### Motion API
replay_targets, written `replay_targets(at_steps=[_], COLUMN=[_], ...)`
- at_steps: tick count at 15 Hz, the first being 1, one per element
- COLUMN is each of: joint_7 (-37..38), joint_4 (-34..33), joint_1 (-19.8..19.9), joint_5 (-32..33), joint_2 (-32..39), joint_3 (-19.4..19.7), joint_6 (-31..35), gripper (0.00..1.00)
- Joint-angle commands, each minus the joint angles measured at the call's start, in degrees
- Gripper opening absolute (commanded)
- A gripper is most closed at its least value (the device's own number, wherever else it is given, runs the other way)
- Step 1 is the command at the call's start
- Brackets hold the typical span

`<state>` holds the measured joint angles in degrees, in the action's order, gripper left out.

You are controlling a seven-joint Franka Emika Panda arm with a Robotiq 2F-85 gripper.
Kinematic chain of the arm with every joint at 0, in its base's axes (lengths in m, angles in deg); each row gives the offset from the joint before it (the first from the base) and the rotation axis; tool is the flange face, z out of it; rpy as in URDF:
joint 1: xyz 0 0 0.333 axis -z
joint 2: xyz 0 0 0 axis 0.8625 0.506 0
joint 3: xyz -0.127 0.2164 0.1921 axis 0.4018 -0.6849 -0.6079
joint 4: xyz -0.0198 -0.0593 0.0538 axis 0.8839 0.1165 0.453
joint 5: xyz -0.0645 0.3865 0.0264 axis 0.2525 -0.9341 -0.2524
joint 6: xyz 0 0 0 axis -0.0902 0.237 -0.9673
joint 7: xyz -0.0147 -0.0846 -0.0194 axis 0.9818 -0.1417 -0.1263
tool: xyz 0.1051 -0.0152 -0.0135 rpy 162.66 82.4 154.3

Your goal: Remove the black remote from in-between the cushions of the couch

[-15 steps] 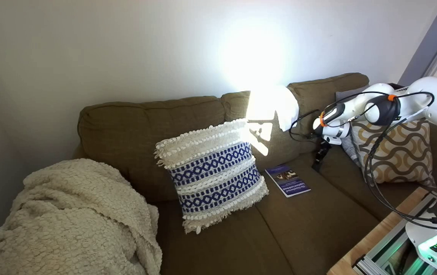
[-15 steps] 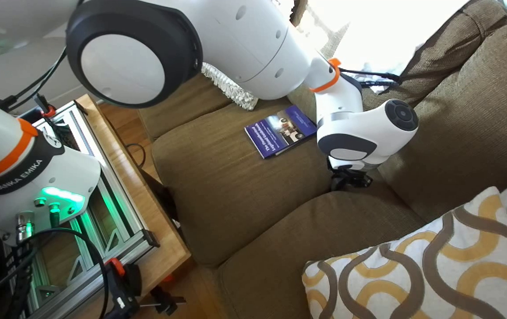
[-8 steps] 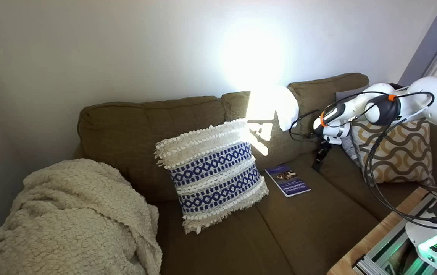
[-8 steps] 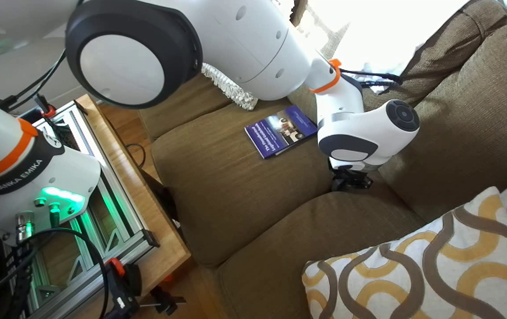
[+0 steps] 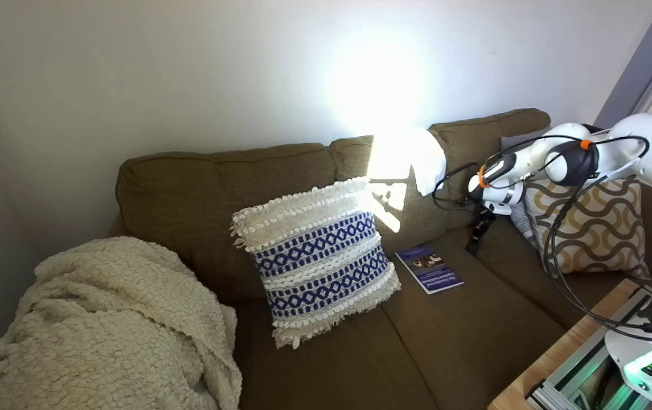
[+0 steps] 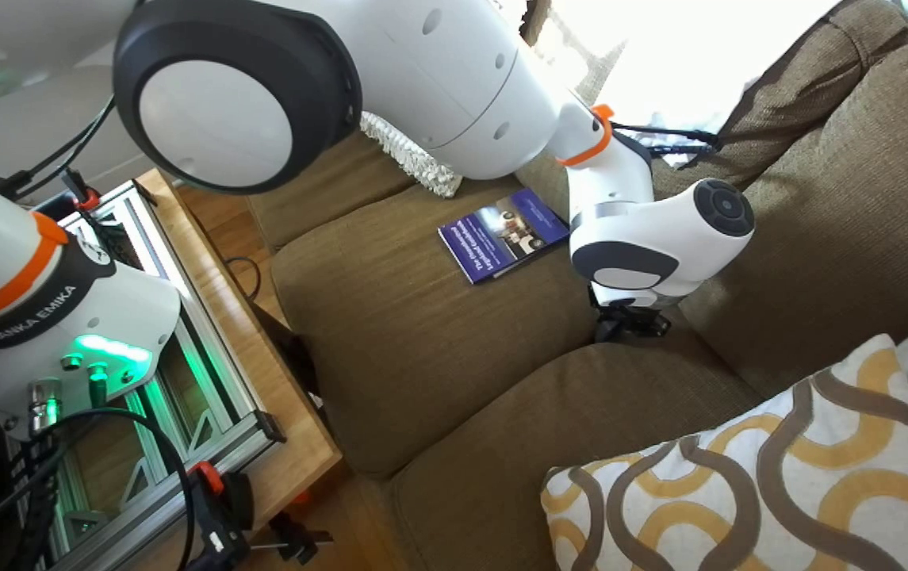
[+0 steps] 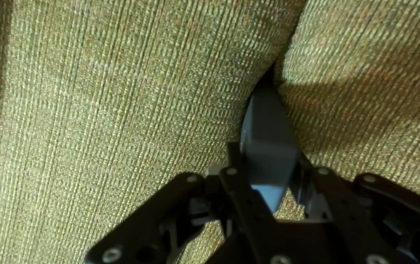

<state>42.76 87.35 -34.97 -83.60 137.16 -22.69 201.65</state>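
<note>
Lengthwise, the black remote (image 7: 270, 126) slants down between the cushions (image 7: 132, 95).

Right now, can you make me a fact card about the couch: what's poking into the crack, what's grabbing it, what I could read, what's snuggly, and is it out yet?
In the crack: black remote, one end down between seat cushions
Grabber: gripper, seemingly shut on the remote from both sides
To read: blue book, flat on one of those cushions
Snuggly: fringed pillow, wavy-patterned pillow, cream blanket
Out yet: no
</note>
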Motion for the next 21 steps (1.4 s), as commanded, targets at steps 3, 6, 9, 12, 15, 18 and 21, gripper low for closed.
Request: replay_targets(at_steps=[3, 6, 9, 12, 15, 18, 21], joint_7=[-3.40, -3.98, -6.15, -7.62, -9.12, -9.69, -8.13], joint_4=[6.84, 10.72, 13.80, 14.13, 13.49, 11.63, 8.53], joint_1=[1.56, 2.80, 3.61, 4.57, 5.47, 6.02, 5.14], joint_5=[-2.50, -5.40, -7.59, -8.22, -8.42, -8.01, -7.24], joint_2=[-5.56, -8.13, -10.92, -12.79, -13.24, -11.93, -9.32], joint_3=[-1.49, -2.08, -2.59, -2.63, -3.94, -5.98, -6.24], joint_6=[3.90, 6.49, 7.58, 7.06, 5.70, 3.72, -0.58], gripper=[0.08, 0.08, 0.08, 0.08, 0.59, 0.79, 0.99])
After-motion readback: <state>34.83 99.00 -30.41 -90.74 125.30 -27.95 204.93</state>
